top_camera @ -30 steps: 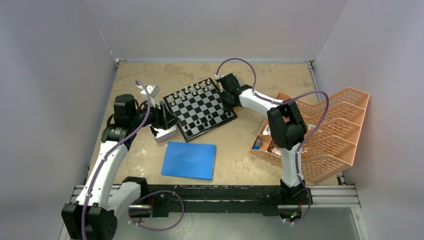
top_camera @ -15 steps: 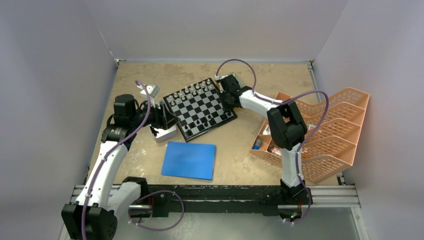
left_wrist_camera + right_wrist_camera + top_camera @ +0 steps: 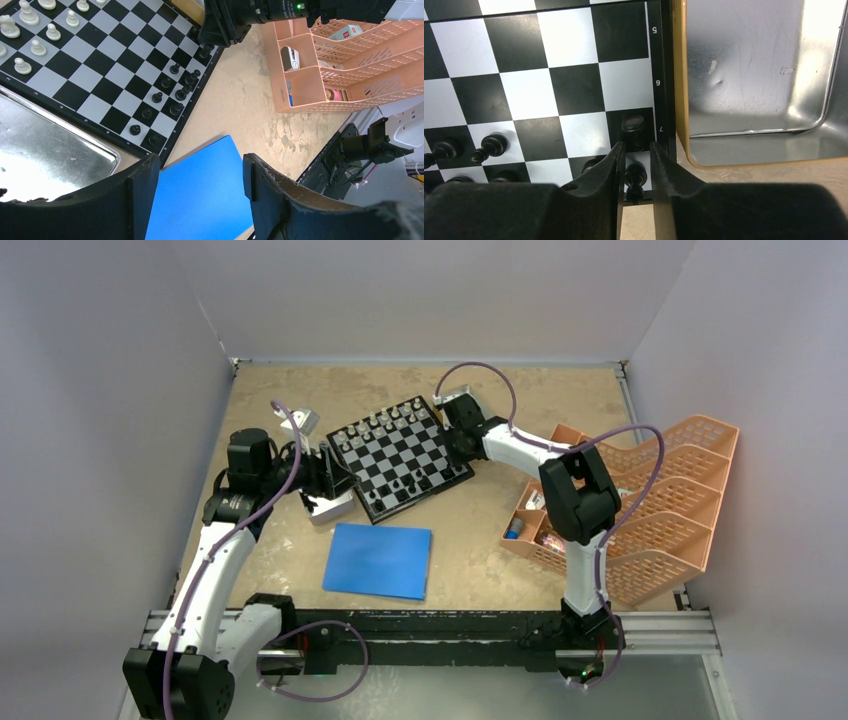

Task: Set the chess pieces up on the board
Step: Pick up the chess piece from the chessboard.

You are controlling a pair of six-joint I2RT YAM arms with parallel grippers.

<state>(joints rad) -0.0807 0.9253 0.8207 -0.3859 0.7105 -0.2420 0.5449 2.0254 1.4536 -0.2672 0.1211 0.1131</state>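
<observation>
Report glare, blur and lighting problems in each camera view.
Top external: even, soft light, no glare; the chess pieces on the board are small but can be made out. Left wrist: board sharp, left gripper blurred, patchy reflections on the metal tray. Right wrist: strong glare on the other tray, upper right; right gripper dark and soft.

The tan, blotchy table had a fair bit on it. The board sat skewed toward the far side, with a metal tray tight against its left edge and a second tray just beside its right edge. A blue sheet lay flat near the board's front corner. An orange rack sat way over right, well apart from the sheet.
</observation>
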